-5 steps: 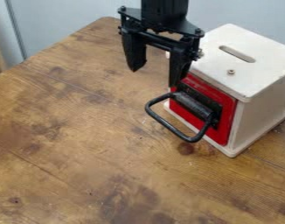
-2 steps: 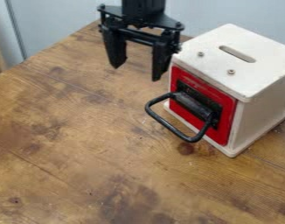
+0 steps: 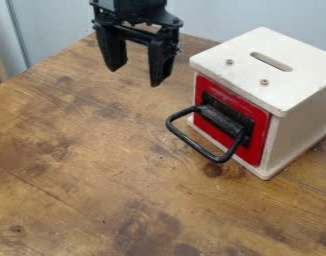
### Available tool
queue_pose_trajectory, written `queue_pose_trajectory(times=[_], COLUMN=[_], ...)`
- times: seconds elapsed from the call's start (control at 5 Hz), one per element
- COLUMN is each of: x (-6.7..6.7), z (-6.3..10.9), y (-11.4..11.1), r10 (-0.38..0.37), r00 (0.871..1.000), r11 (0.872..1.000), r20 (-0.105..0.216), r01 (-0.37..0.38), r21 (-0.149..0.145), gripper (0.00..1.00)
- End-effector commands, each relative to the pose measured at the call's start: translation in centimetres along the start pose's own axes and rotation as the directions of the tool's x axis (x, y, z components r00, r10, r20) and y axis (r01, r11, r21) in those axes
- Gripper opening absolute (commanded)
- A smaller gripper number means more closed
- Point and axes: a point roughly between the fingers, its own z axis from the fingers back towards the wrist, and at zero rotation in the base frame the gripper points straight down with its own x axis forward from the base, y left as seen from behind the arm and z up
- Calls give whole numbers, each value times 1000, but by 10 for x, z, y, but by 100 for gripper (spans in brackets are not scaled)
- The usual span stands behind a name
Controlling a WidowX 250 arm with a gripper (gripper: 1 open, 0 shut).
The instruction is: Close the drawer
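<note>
The drawer [image 3: 241, 120] has a red front and sits in a pale wooden box [image 3: 275, 88] at the right of the table. Its red front looks level with the box face. A large black loop handle [image 3: 201, 135] hangs from it and rests toward the tabletop. My gripper [image 3: 134, 67] is black and hangs over the far left part of the table, well left of the box. It is open, both fingers pointing down with an empty gap between them. It touches nothing.
The worn wooden table [image 3: 86, 170] fills the view, with its far edge behind the gripper. The box has a slot [image 3: 274, 61] in its top. A pale wall stands behind.
My gripper has moved left and away from the box over the last second, still open. The drawer and its handle have not moved.
</note>
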Motion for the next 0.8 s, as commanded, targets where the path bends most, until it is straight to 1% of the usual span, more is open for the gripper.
queue_pose_trajectory(times=[0.0, 0.2, 0.4, 0.6], x=[-9, -11, -15, -10], z=[34, 29, 26, 27], y=[4, -5, -10, -12], r10=[-47, -108, -160, -103], r00=[994, 991, 985, 992], r11=[999, 994, 987, 995], r20=[104, 80, 69, 75], r01=[47, 108, 161, 103], r21=[4, -3, -8, 4], gripper=[100, 100, 100, 100])
